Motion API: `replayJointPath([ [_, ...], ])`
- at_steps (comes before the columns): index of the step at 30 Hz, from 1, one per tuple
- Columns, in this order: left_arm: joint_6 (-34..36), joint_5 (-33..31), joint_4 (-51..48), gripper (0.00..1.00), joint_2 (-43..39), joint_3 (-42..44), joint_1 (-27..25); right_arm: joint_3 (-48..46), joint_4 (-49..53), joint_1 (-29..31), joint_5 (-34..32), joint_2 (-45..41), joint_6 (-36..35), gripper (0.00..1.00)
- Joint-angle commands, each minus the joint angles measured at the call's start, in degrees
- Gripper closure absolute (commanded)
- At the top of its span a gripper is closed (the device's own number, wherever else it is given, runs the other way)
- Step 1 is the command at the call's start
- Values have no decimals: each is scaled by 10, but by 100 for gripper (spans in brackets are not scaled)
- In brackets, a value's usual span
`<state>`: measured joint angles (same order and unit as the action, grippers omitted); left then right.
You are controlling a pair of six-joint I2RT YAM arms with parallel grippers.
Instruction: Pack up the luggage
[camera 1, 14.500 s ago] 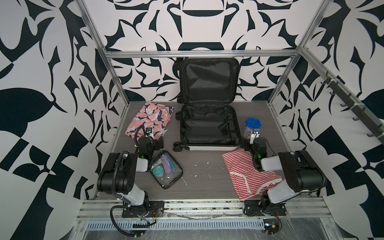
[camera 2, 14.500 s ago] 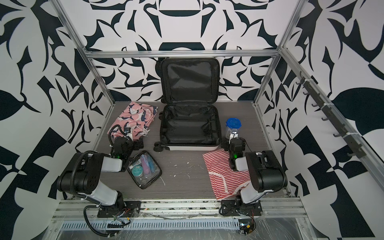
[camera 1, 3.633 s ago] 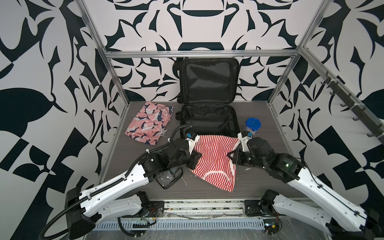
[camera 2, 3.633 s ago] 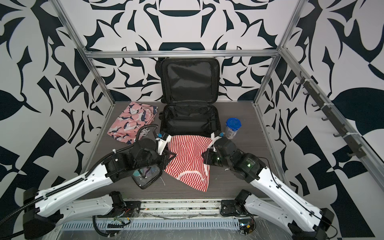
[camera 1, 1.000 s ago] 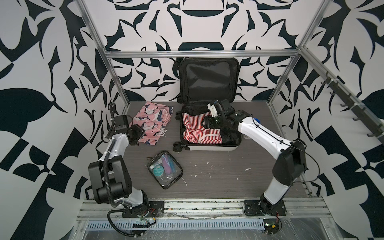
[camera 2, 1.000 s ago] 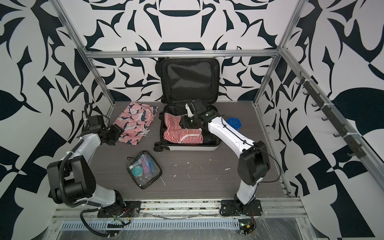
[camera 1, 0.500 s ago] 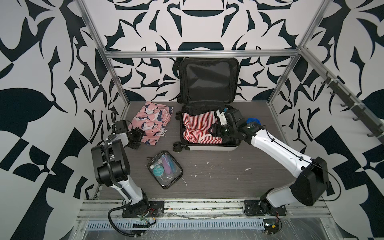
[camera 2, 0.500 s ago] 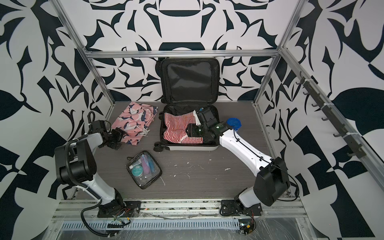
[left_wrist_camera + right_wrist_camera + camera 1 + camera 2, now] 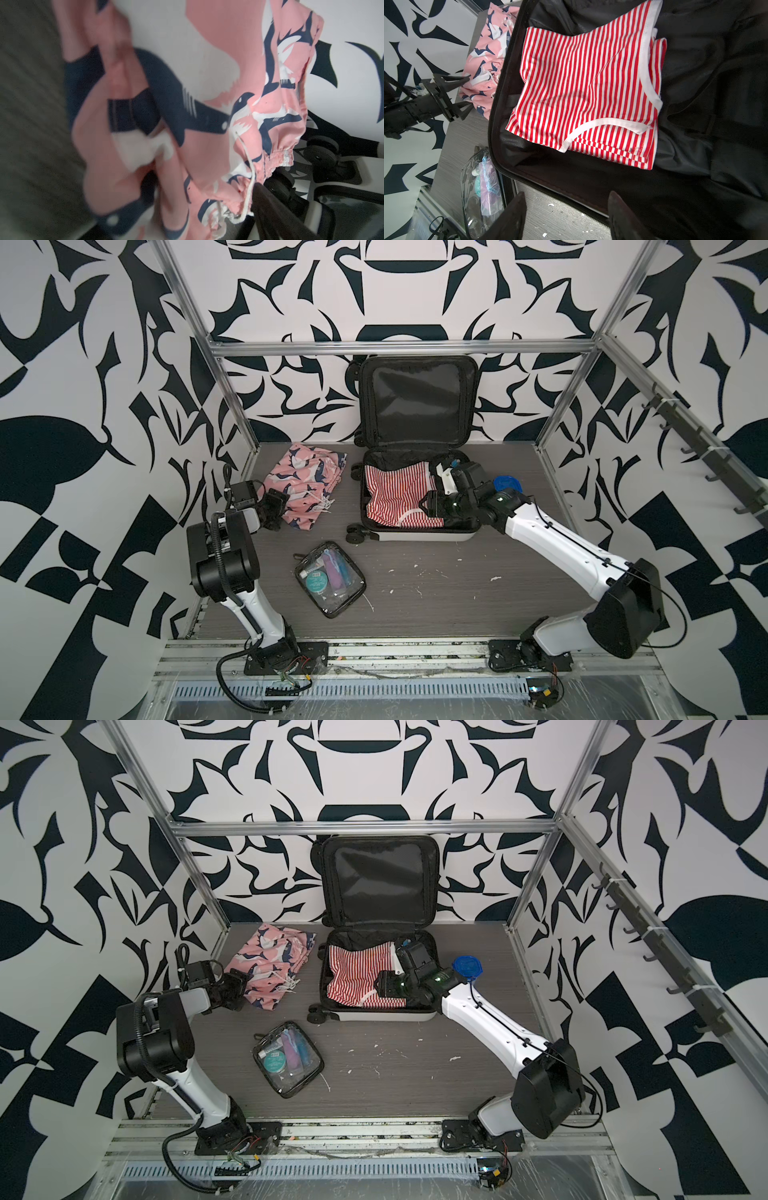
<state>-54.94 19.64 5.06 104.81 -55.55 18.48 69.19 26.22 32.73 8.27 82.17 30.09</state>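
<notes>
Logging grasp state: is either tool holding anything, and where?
Nothing held: right tool open, empty, over the luggage; left tool open at the pink shorts' edge, not clamped.

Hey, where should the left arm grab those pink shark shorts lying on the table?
Pinch the pink shorts at the bunched edge beside the drawstring, coming in low from the left gripper's side. The fabric lies crumpled with raised folds there, and the open jaws face that edge, probably easier than the flat middle.
</notes>
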Motion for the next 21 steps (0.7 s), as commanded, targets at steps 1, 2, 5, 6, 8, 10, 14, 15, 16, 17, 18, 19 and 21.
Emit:
replayJointPath([
  [1, -21, -13, -1, 20, 54, -8, 2, 2, -9, 3, -14, -20, 9, 36],
  [2, -22, -12, -1, 21, 63, -15, 2, 2, -8, 3, -15, -21, 12, 36],
  [5, -20, -13, -12, 31, 84, -37, 3, -1, -8, 3, -17, -23, 16, 36],
  [6, -16, -11, -19, 36, 90, -46, 2, -2, -7, 2, -18, -24, 19, 36],
  [8, -7, -9, -35, 46, 101, -65, 2, -5, -8, 3, -20, -25, 21, 37],
  [10, 0, -5, -48, 57, 111, -82, 3, -9, -9, 4, -21, -27, 23, 37],
  [14, 21, 4, -70, 74, 117, -114, 3, -12, -9, 7, -22, -28, 26, 37],
  [15, 29, 5, -82, 79, 115, -122, 3, -12, -9, 10, -23, -27, 26, 37],
  [16, 36, 5, -93, 84, 112, -129, 3, -11, -10, 13, -23, -26, 26, 37],
  [17, 43, 6, -107, 90, 106, -137, 3, -8, -11, 17, -22, -24, 26, 37],
  [18, 50, 5, -121, 94, 99, -142, 3, -3, -11, 23, -21, -21, 25, 37],
  [19, 58, 2, -132, 99, 87, -145, 3, 4, -12, 30, -20, -15, 23, 37],
  [21, 73, -5, -155, 100, 60, -148, 3, 23, -12, 48, -20, 0, 20, 36],
])
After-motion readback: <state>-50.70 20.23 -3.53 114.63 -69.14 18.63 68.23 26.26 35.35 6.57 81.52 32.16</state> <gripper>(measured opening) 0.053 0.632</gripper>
